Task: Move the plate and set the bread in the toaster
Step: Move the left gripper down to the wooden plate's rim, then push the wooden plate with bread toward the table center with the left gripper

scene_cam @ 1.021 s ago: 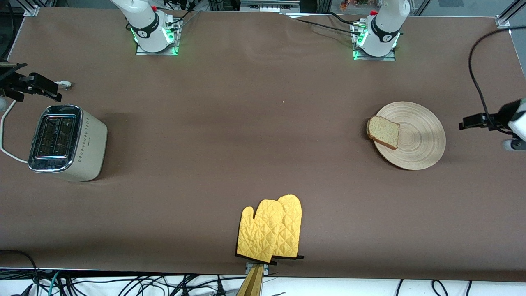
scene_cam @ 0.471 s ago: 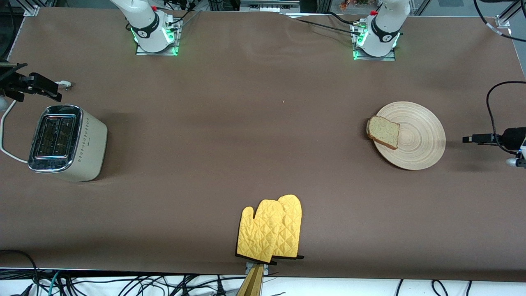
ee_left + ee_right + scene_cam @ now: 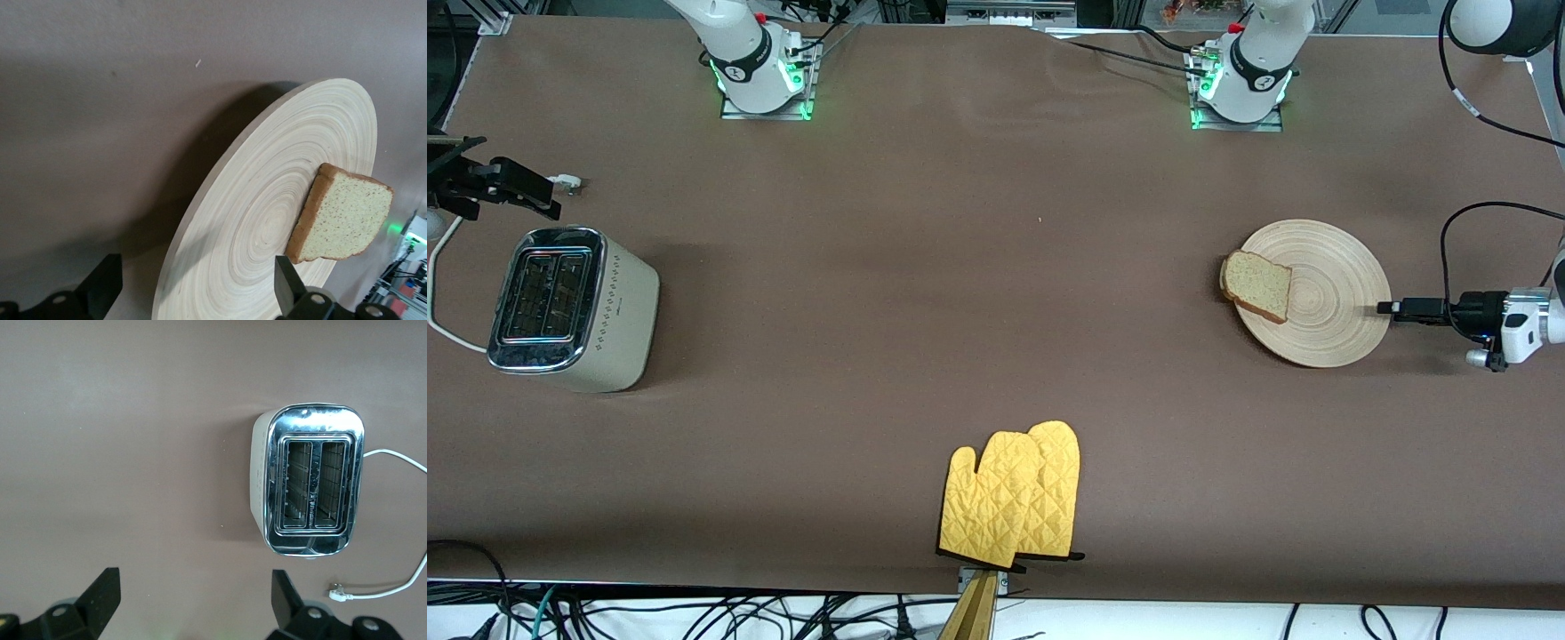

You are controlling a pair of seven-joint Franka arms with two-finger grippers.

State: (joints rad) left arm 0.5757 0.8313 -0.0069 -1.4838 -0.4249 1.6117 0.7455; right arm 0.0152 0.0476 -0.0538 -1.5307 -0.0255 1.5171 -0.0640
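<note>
A: Nearest the front camera, a pair of yellow oven mitts (image 3: 1014, 498) lies on the brown counter (image 3: 960, 311), well apart from both sets of jaws. How far along is the job?

B: Barely begun, by the look of it. The plate (image 3: 1325, 311) sits at the left arm's end of the counter, the bread (image 3: 1257, 284) on its rim toward the toaster's end, one edge overhanging. Nothing appears lifted.

A: And the left gripper (image 3: 1387, 308)?

B: Low at the plate's outer edge, jaws spread wide and holding nothing. In the left wrist view the plate's rim (image 3: 220, 220) runs into the gap between the two fingertips (image 3: 288, 277), with the bread (image 3: 343, 213) on the plate past them. Whether a pad touches the rim, I cannot tell.

A: The other arm?

B: The right gripper (image 3: 511, 189) waits above the counter close by the toaster (image 3: 569, 307), jaws equally wide and empty. Its wrist view looks down past the fingertips onto both slots (image 3: 313, 487), empty, the white cord (image 3: 393, 587) trailing off beside it.

A: So what remains?

B: Likely everything: closing on the plate, carrying it across, then getting the slice into a slot.
</note>
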